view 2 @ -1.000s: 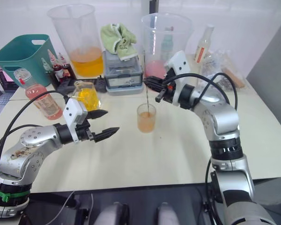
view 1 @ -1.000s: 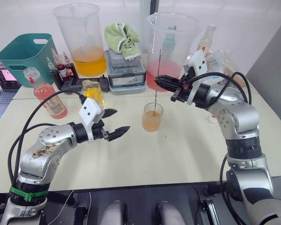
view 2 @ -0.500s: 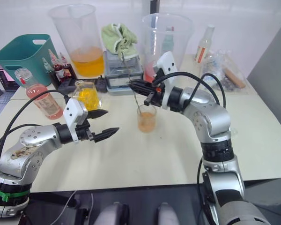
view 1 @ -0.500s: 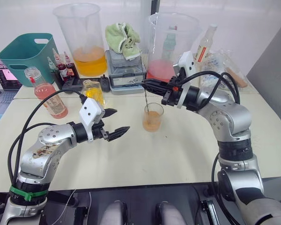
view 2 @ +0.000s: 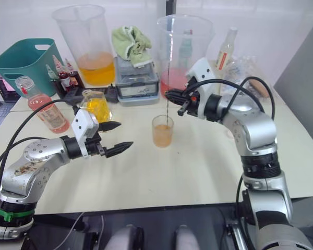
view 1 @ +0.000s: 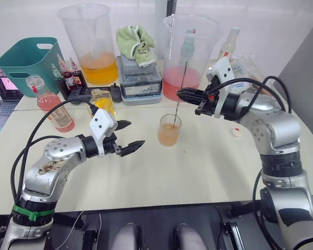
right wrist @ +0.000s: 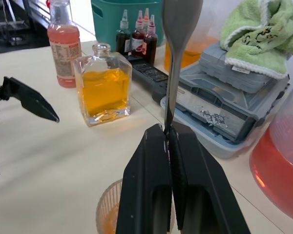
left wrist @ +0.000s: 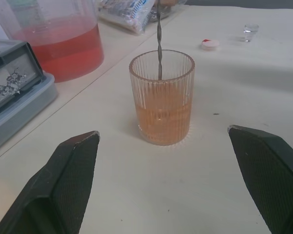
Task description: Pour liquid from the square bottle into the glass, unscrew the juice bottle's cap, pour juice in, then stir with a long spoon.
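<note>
The glass (view 1: 170, 130) stands mid-tabletop (view 1: 198, 166), part full of pale orange drink, and the long spoon (view 1: 180, 87) dips into it, leaning slightly. The right gripper (view 1: 180, 94) pinches the spoon's shaft tight above the rim, coming in from 3 o'clock. Off at 9 o'clock the left gripper (view 1: 131, 137) hovers with fingers spread wide, holding nothing. Behind it sits the square bottle (view 1: 103, 102); further out at 9 o'clock, the juice bottle (view 1: 51, 104). The cap (view 1: 237, 132) lies at 3 o'clock.
</note>
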